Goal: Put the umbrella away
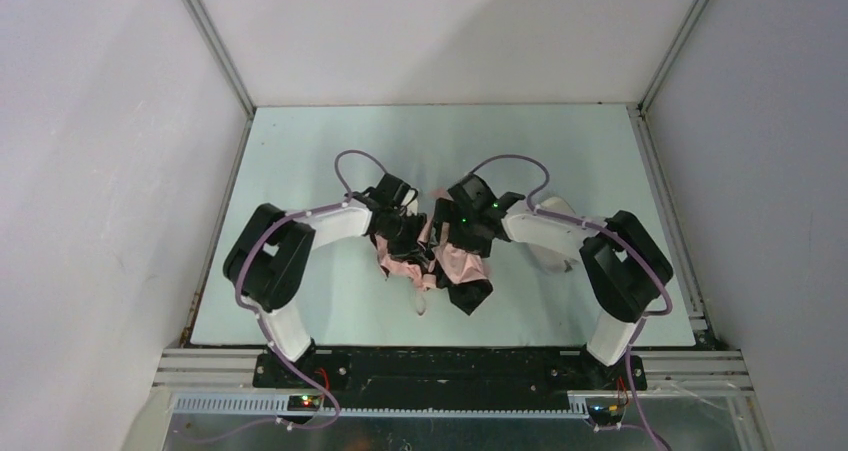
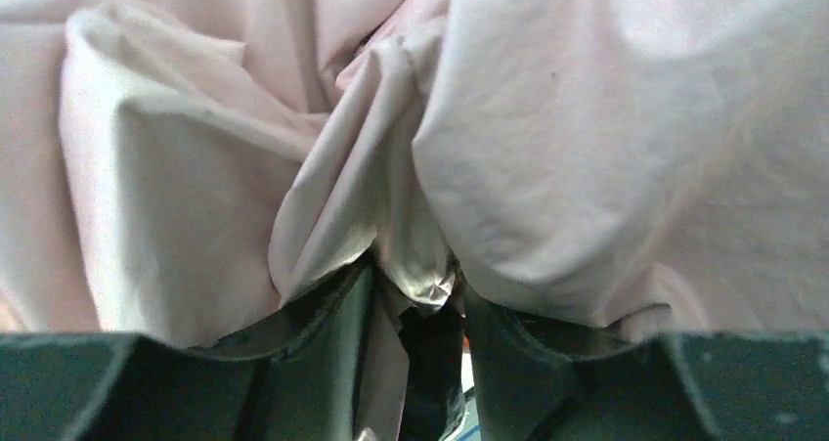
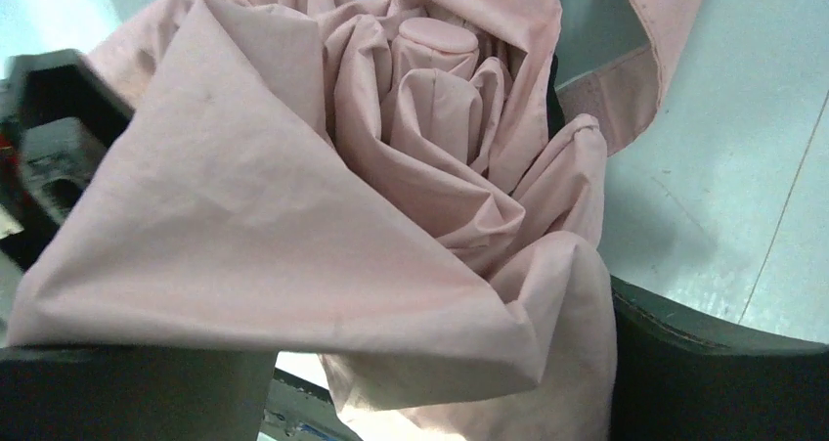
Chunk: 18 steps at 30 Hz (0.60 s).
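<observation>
Left claw (image 2: 415,309) has its 2 dark fingers (image 2: 323,348) drawn partway together, opening, with some black material and a narrow fold of pale pink cloth loose in the gap between them. More of the same cloth billows above and to both sides, filling nearly all of the left wrist view. Right claw (image 3: 440,358) stands spread wide, 1 finger at each lower corner of its own view, with the gathered bundle of the umbrella (image 1: 462,263) lying between them. Loose cloth drapes over the finger on the left and rests against the finger on the right.

From above, the umbrella lies crumpled on the pale green table (image 1: 330,151), near the middle and a little toward the near edge, pink folds mixed with black underside. Both arms bend inward and meet over it, their claws close together. In the right wrist view a round pink cap (image 3: 437,35) shows at the heart of the folds, and a stitched pink strap (image 3: 675,30) trails off onto the table.
</observation>
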Each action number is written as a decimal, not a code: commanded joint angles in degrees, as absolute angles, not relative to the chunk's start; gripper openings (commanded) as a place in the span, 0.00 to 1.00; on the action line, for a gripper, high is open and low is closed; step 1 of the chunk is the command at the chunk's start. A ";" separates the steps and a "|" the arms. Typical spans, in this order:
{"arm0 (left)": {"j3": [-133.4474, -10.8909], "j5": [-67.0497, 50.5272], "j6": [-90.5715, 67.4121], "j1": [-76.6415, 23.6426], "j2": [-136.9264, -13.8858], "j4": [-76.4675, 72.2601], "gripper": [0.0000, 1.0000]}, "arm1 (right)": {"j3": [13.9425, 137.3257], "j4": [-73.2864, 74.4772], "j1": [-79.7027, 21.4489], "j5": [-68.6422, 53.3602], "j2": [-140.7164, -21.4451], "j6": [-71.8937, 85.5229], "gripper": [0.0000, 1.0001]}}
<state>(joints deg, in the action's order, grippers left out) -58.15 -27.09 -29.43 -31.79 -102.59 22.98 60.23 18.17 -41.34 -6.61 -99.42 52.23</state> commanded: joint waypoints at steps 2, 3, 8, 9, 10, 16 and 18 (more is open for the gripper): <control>-55.10 -18.36 -30.57 -32.90 -90.38 26.50 0.53 | 67.14 38.52 -43.50 12.19 -108.53 54.44 0.98; -54.23 -17.22 -31.17 -32.84 -87.06 27.31 0.54 | 67.37 39.04 -43.59 12.56 -109.38 54.47 0.97; -48.39 -13.10 -36.88 -32.87 -75.99 26.52 0.70 | 68.32 39.36 -43.09 8.34 -112.90 52.87 0.78; -46.37 -12.64 -38.75 -32.83 -73.78 25.92 0.73 | 68.25 38.66 -42.70 7.33 -112.97 52.02 0.68; -45.38 -12.80 -39.50 -32.93 -72.75 24.01 0.76 | 68.23 37.02 -41.94 4.58 -112.87 50.69 0.49; -38.35 -11.95 -44.50 -32.63 -64.63 18.34 0.84 | 64.08 24.55 -38.48 -5.32 -105.50 47.22 0.19; -37.91 -12.18 -44.59 -32.40 -64.25 18.42 0.85 | 62.98 20.53 -37.02 -8.73 -103.06 46.55 0.12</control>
